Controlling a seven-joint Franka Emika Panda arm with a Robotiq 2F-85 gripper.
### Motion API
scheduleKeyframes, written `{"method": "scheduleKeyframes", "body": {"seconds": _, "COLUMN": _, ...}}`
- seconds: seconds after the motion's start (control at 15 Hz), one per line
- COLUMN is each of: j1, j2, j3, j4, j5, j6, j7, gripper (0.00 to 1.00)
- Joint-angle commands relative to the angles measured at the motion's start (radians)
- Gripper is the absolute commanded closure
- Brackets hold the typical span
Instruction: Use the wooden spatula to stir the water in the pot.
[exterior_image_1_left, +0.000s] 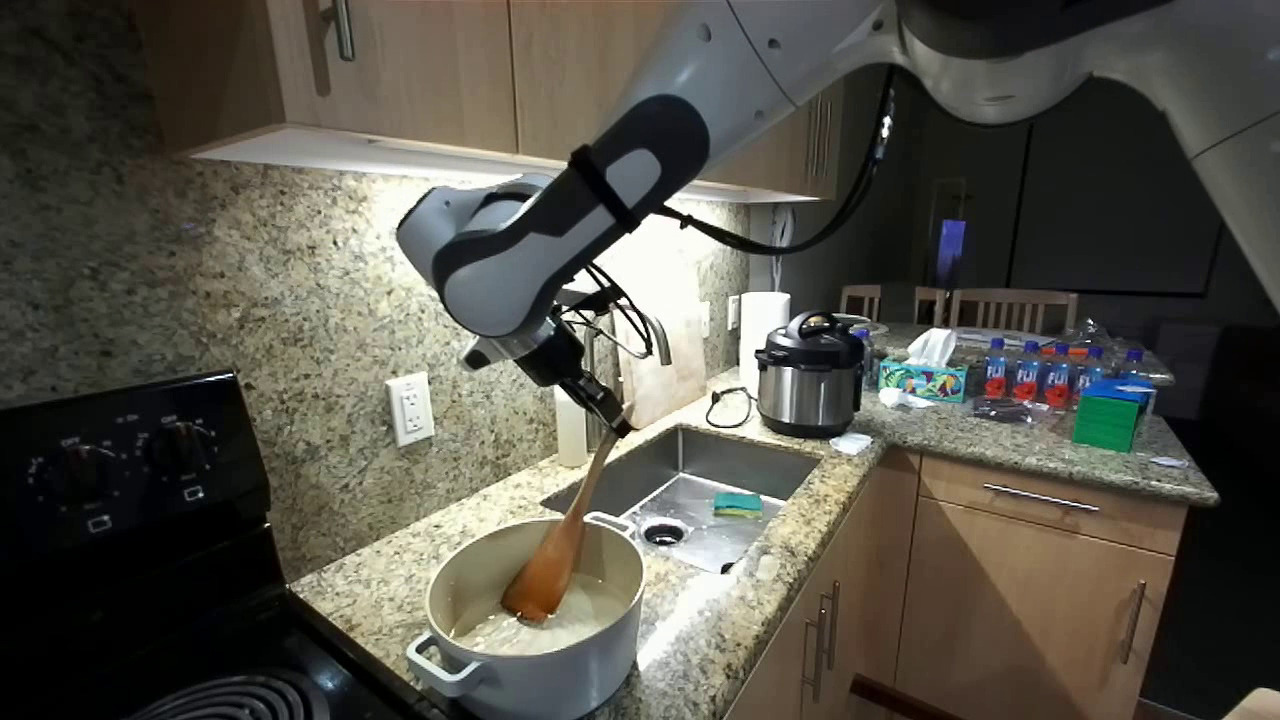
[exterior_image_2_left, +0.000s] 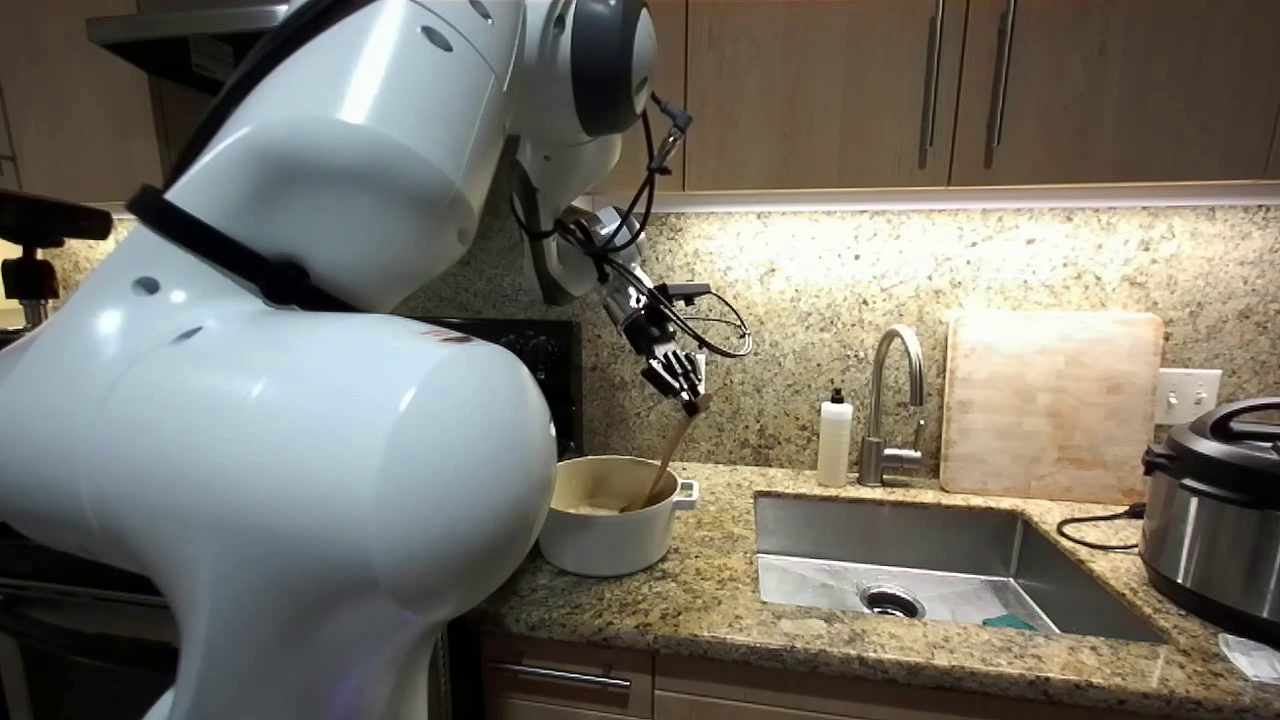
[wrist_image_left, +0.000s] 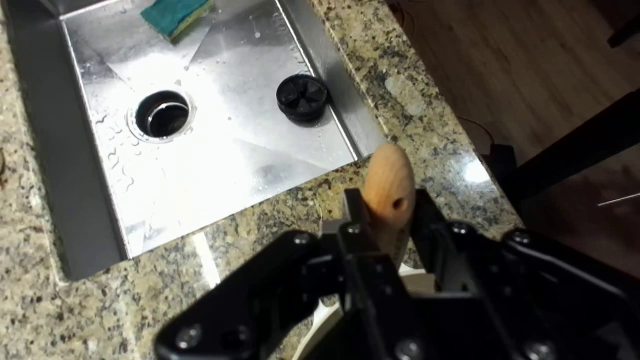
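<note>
gripper (exterior_image_1_left: 614, 416) clamped on spatula (exterior_image_1_left: 556, 562), tip in water (exterior_image_1_left: 592, 608); pot (exterior_image_1_left: 572, 674) lower left of exterior view. dipping done; stirring probably remains.

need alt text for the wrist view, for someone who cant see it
A robot's black claw grips a wooden spatula by its handle. A speckled counter borders a steel sink holding a green-and-yellow sponge and a round black piece. The pale pot only peeks out behind the claw.

The spatula (exterior_image_1_left: 552, 568) is smooth wood, the sink (wrist_image_left: 245, 105) shiny metal.
</note>
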Motion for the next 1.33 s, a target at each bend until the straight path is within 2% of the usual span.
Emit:
{"method": "scheduleKeyframes", "body": {"seconds": 0.0, "j1": -0.002, "j2": -0.052, "j3": -0.006, "j4": -0.038, "j5": -0.011, "j6": -0.069, "j7": 0.052, "gripper": 0.93}}
{"method": "scheduleKeyframes", "body": {"seconds": 0.27, "j1": 0.021, "j2": -0.052, "j3": 0.005, "j4": -0.037, "j5": -0.043, "j6": -0.189, "j7": 0.025, "gripper": 0.93}}
{"method": "scheduleKeyframes", "body": {"seconds": 0.47, "j1": 0.039, "j2": -0.029, "j3": 0.029, "j4": -0.024, "j5": -0.07, "j6": -0.228, "j7": -0.002, "gripper": 0.93}}
{"method": "scheduleKeyframes", "body": {"seconds": 0.93, "j1": 0.068, "j2": 0.072, "j3": 0.083, "j4": 0.033, "j5": -0.114, "j6": -0.153, "j7": -0.12, "gripper": 0.93}}
{"method": "scheduleKeyframes", "body": {"seconds": 1.27, "j1": 0.086, "j2": 0.134, "j3": 0.076, "j4": 0.103, "j5": -0.104, "j6": -0.116, "j7": -0.128, "gripper": 0.93}}
